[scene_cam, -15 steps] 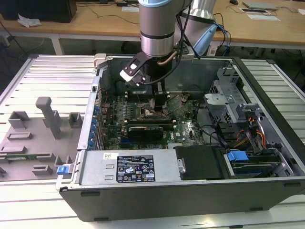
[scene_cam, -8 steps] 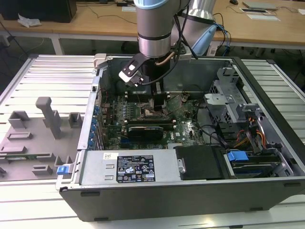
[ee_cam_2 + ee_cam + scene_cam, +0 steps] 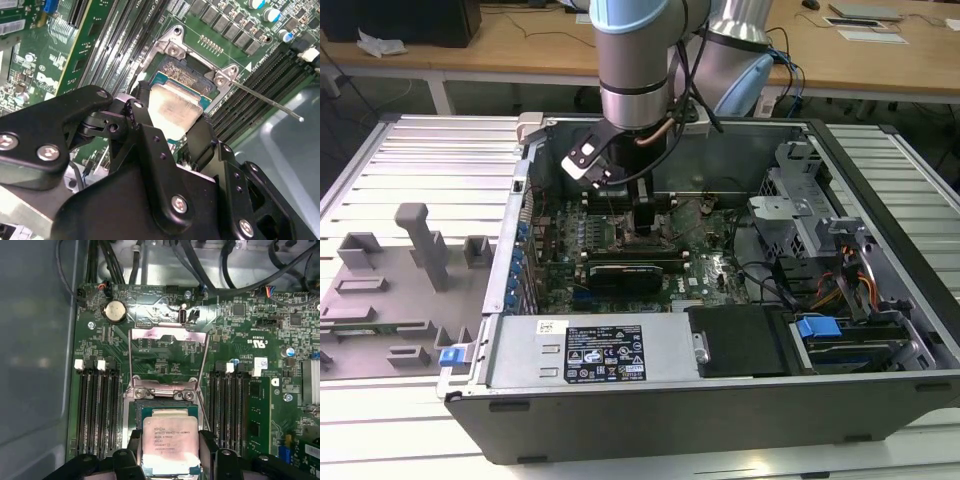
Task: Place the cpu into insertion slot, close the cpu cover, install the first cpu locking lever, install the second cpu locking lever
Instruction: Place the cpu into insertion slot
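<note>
arm (image 3: 635,60) reaching down, gripper (image 3: 172,114) pinching cpu (image 3: 169,440) over insertion slot (image 3: 162,406)

cpu (image 3: 169,442): several rows of small dark print on its metal face
power supply label (image 3: 610,355): black sticker, white fine print
motherboard (image 3: 240,330): white lettering

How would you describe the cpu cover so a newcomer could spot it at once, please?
Inside the open computer case, two banks of black memory slots flank the insertion slot. The cpu cover is the thin silvery frame hinged open at its edge, set apart by its large square window.
</note>
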`<state>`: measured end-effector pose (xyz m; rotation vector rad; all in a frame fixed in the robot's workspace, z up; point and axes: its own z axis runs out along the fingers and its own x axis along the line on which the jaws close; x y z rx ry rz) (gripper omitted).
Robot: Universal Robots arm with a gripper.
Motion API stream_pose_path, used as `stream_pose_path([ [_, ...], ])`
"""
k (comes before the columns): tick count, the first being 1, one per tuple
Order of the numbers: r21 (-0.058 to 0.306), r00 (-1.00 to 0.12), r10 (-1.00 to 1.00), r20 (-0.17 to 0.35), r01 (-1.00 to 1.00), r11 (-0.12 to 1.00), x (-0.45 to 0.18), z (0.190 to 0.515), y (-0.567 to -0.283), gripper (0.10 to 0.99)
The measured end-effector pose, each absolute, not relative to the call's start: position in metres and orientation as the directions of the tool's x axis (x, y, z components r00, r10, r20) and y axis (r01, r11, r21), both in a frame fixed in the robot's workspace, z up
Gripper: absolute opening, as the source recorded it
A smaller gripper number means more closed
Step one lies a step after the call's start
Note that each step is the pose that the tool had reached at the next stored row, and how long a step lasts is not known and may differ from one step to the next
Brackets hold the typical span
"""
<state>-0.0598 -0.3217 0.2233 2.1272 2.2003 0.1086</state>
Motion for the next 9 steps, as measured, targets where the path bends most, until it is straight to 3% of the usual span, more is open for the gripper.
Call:
stream_pose_path([
  [9, 0.106, 0.023, 1.0, -0.009, 0.994, -0.022, -0.0602, 0.2129, -0.3211, 0.541],
])
